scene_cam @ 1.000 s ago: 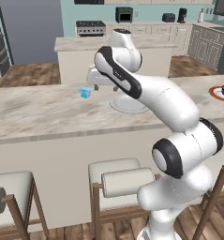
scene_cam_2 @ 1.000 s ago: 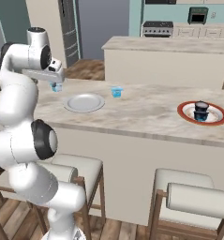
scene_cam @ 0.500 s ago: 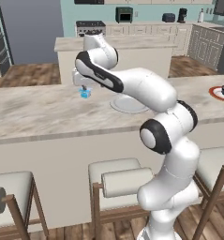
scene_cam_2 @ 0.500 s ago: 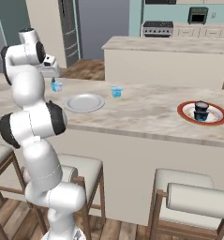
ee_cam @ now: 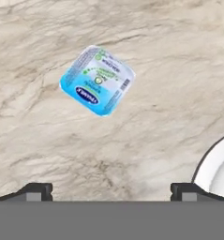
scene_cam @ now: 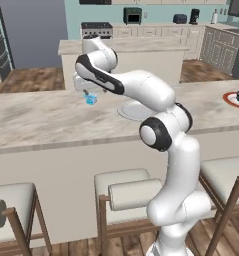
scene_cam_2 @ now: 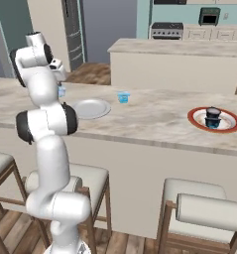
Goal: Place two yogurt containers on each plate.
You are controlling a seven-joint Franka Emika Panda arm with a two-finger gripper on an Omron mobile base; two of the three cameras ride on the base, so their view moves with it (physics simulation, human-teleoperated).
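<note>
A light blue yogurt container [ee_cam: 97, 79] stands on the marble counter, left of the pale grey-white plate [scene_cam: 133, 111]. My gripper [scene_cam: 87, 92] hangs open just above this container [scene_cam: 91, 99], with nothing between its fingers. In the hand view the cup lies ahead of the fingertips [ee_cam: 36, 190], slightly left of centre, and the plate's rim [ee_cam: 215, 169] shows at the lower right. A second light blue yogurt container [scene_cam_2: 123, 97] stands right of the pale plate [scene_cam_2: 91, 108]. The orange-rimmed plate [scene_cam_2: 195, 117] at the far right carries dark yogurt containers [scene_cam_2: 212, 117], too small to count.
Padded stools [scene_cam: 126, 192] line the near side of the counter. Behind the counter is a kitchen island [scene_cam_2: 174, 59], with a stove [scene_cam: 96, 29] and cabinets further back. Bare marble lies left of the gripper [scene_cam: 36, 115].
The arm has swung left across the counter, bringing the hand over the left light blue yogurt container. The jaws stayed open. Plates and cups have not moved.
</note>
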